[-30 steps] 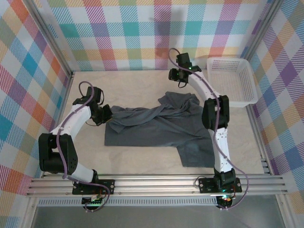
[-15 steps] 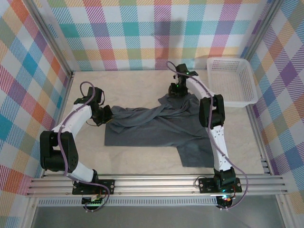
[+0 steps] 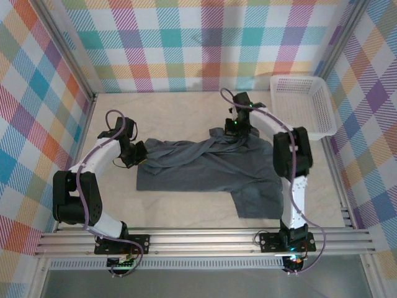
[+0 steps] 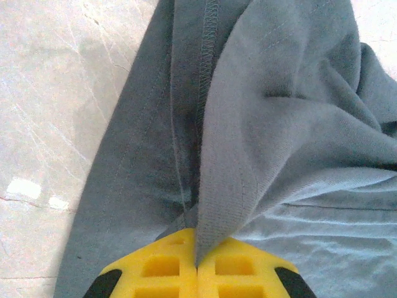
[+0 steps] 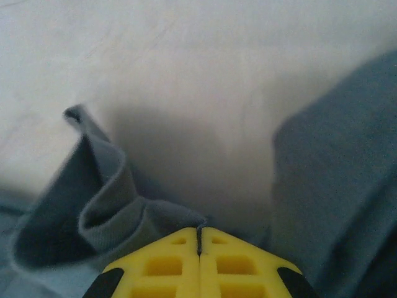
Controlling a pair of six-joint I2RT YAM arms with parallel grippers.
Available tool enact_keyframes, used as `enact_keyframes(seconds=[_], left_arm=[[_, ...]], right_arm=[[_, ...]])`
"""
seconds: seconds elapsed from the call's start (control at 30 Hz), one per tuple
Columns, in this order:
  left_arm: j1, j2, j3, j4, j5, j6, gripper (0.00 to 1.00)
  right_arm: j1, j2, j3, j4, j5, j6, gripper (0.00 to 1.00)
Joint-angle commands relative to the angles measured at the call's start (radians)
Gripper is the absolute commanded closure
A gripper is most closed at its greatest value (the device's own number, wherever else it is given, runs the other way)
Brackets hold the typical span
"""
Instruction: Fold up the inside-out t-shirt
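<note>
The inside-out t-shirt [image 3: 211,167] is a dark slate blue-grey cloth lying rumpled across the middle of the table, with one flap reaching toward the near right. My left gripper [image 3: 138,153] is at its left end. In the left wrist view the yellow jaws [image 4: 197,251] are shut on a raised fold of the shirt [image 4: 279,124], beside a stitched seam. My right gripper [image 3: 236,129] is low at the shirt's far edge. In the right wrist view its jaws [image 5: 199,239] are shut, with a thin cloth edge of the shirt [image 5: 108,211] running in at the tips.
A white mesh basket [image 3: 304,105] stands at the far right, apart from the shirt. Bare pale table [image 3: 167,108] lies beyond the shirt and along its near side. Checked walls close in the left, back and right.
My right gripper has come down and nearer, from above the far table onto the shirt's far edge, and its jaws have shut. The left gripper has kept its grip and hardly moved.
</note>
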Motion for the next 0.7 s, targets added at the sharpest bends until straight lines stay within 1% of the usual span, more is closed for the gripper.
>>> enact_keyframes(seconds=[0.0,0.07,0.1,0.23,0.4,0.5,0.6,0.67], left_arm=[[-0.011,-0.029,-0.009,0.007,-0.009,0.008,1.0],[-0.014,-0.022,-0.009,0.007,-0.005,0.008,1.0],[-0.017,-0.018,-0.009,0.005,-0.006,0.011,1.0],[-0.02,-0.013,-0.009,0.002,-0.012,0.012,1.0],[-0.022,-0.019,-0.012,0.005,-0.02,0.01,1.0],[-0.022,-0.02,-0.022,0.006,-0.023,0.012,1.0],[-0.022,-0.016,-0.029,0.01,-0.022,0.014,1.0],[-0.022,-0.011,-0.023,0.008,-0.019,0.017,1.0]], right_arm=[[0.042,-0.105,-0.226,0.179,-0.033,0.062,0.89],[0.049,-0.11,-0.261,0.141,-0.059,0.057,0.68],[0.048,-0.119,-0.259,0.109,-0.063,0.051,0.66],[0.049,-0.185,-0.207,0.05,-0.003,0.039,0.66],[0.049,-0.216,-0.131,0.042,0.177,0.068,0.71],[0.049,-0.237,-0.137,0.08,0.249,0.087,0.73],[0.049,-0.232,-0.12,0.091,0.249,0.072,0.74],[0.049,-0.207,-0.083,0.062,0.248,0.065,0.74]])
